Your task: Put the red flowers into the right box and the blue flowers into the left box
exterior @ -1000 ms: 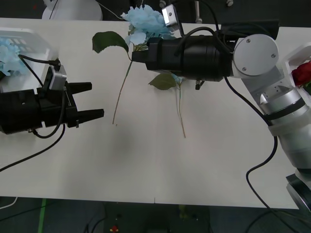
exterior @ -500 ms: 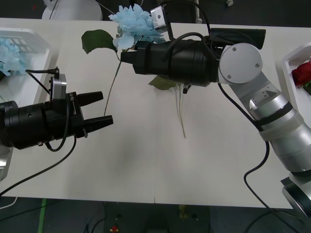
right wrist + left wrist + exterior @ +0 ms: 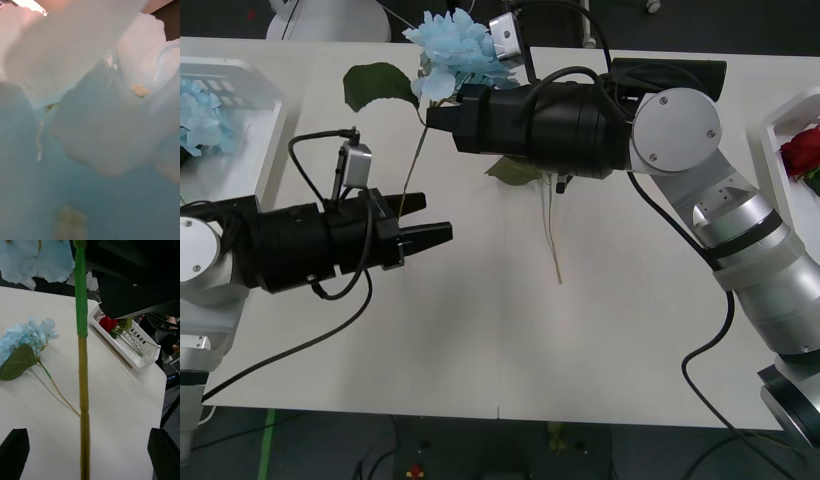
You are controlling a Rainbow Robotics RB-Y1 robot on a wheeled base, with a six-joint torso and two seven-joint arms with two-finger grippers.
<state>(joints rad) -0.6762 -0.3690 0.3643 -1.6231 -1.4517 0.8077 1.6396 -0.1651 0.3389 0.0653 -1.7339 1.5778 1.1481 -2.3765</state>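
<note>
Left gripper (image 3: 430, 222) spread apart around hanging stem (image 3: 82, 390), not touching; right gripper (image 3: 442, 113) raised over table (image 3: 480, 340), carrying blue flower (image 3: 455, 50), fingers shut. Second blue flower (image 3: 26, 335) lying on table; blue blooms (image 3: 202, 118) in left box (image 3: 265, 140); red flowers (image 3: 802, 150) in right box (image 3: 778, 125).

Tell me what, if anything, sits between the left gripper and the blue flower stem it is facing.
Nothing visible. The left gripper is open with the hanging stem of the blue flower centred between its fingers; the right gripper holds the flower higher up.
</note>
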